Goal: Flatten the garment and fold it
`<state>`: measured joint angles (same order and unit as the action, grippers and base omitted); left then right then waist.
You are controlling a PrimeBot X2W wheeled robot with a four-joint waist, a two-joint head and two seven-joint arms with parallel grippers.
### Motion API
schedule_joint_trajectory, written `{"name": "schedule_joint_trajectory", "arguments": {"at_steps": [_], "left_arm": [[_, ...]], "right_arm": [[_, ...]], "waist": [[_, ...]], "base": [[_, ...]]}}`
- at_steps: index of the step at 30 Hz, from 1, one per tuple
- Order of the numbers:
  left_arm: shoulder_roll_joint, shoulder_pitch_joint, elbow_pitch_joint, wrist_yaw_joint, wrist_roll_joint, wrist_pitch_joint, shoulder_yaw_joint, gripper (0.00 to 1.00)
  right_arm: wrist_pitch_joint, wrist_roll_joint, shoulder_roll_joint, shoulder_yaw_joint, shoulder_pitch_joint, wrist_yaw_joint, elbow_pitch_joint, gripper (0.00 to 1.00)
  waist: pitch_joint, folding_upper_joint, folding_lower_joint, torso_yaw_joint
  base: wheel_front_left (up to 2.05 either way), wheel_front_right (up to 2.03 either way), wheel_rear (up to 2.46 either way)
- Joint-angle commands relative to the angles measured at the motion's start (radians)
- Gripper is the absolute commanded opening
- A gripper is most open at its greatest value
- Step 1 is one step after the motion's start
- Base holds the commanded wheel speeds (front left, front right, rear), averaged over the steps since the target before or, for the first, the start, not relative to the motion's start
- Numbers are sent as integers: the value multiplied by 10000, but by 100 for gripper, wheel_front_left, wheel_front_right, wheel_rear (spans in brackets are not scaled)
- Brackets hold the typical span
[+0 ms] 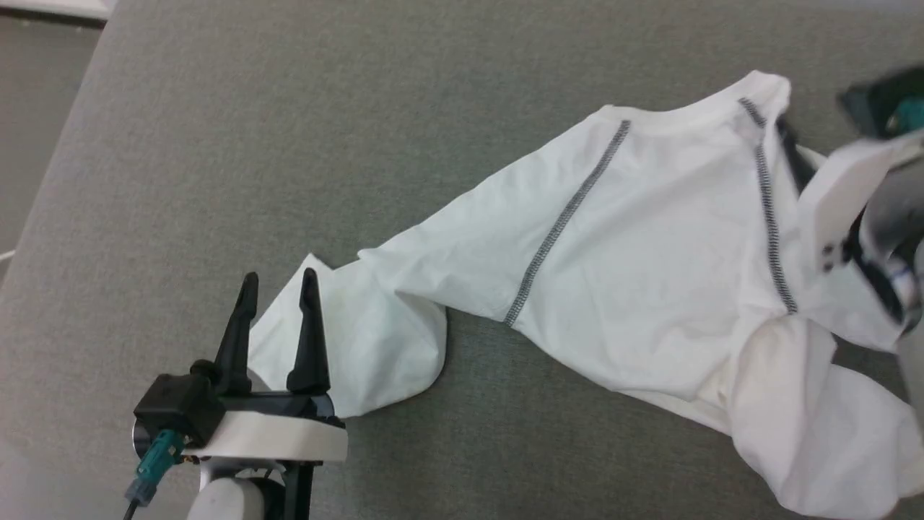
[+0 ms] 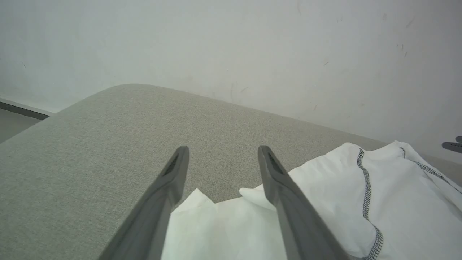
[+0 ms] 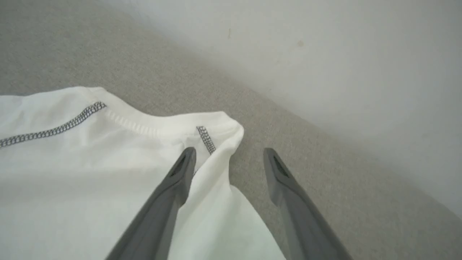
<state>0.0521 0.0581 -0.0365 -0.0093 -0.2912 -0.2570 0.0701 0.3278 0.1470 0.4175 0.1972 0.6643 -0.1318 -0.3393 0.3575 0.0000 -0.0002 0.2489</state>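
Head view — garment point(image 1: 650, 238), lower-right corner off-frame

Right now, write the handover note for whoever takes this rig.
Left pincer: open, empty, over the sleeve end.
Right pincer: open, empty, at the collar corner, one finger over the cloth.
Shirt: on the grey surface. Its body is roughly spread, the sleeve by the left pincer is crumpled, and the cloth at the right is bunched.
Done: partly spread.
Left: smooth the sleeve and the bunched part, then fold. No fold yet.
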Motion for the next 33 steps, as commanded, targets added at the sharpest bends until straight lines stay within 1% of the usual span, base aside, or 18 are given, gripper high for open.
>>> {"name": "schedule_joint_trajectory", "arguments": {"at_steps": [1,5,7,9,10,13,17,18,19,20,21,24,28,33], "left_arm": [[-18,-172,-28,-57,80,-47,-67,100],[-18,-382,-141,-51,92,-47,-196,100],[-18,-452,-207,-42,76,-47,-238,100],[-18,-474,-233,-44,53,-47,-244,100],[-18,-474,-233,-44,53,-47,-244,100],[-18,-393,-244,-57,-3,-47,-206,100],[-18,-212,-230,-95,-32,-47,-136,100],[-18,-170,-223,-107,-30,-47,-133,100],[-18,-128,-212,-120,-26,-47,-133,100],[-18,-95,-205,-129,-26,-47,-138,100],[-18,-72,-201,-132,-27,-47,-146,100],[-18,-55,-198,-108,-36,-47,-203,100],[-18,-90,-132,-78,-72,-47,-213,100],[-18,-157,-106,-38,-91,-47,-148,100]], "right_arm": [[427,304,-283,-245,-917,11,472,100],[2034,931,-603,-887,-2924,11,2372,100],[2831,925,-697,-1210,-3854,11,3364,100],[3453,960,-938,-1543,-4591,11,4076,100],[3453,960,-938,-1543,-4591,11,4076,100],[4031,712,-1146,-1707,-5212,11,4495,100],[4414,351,-1407,-1666,-5313,11,4202,100],[4446,207,-1380,-1595,-5255,11,4063,72],[4454,93,-1370,-1498,-5183,11,3956,39],[4417,36,-1461,-1510,-5097,11,3886,10],[4360,-44,-1521,-1517,-5007,11,3840,0],[4155,-176,-1623,-1542,-4760,11,3824,0],[3982,-312,-1499,-1767,-4667,11,4093,0],[4390,-392,-1389,-2397,-5318,11,4803,0]], "waist": [[-627,0,2,-593],[-715,0,2,-728],[-682,0,2,-768],[-625,0,2,-790],[-625,0,2,-790],[-503,0,2,-747],[-293,0,2,-635],[-235,0,2,-602],[-186,0,2,-579],[-147,0,2,-569],[-113,0,2,-564],[-70,0,2,-624],[-204,0,2,-764],[-452,0,2,-941]], "base": [[0,0,0],[0,0,0],[0,0,0],[0,0,0],[0,0,0],[0,0,0],[0,0,0],[0,0,0],[0,0,0],[0,0,0],[0,0,0],[0,0,0],[0,0,0],[0,0,0]]}}
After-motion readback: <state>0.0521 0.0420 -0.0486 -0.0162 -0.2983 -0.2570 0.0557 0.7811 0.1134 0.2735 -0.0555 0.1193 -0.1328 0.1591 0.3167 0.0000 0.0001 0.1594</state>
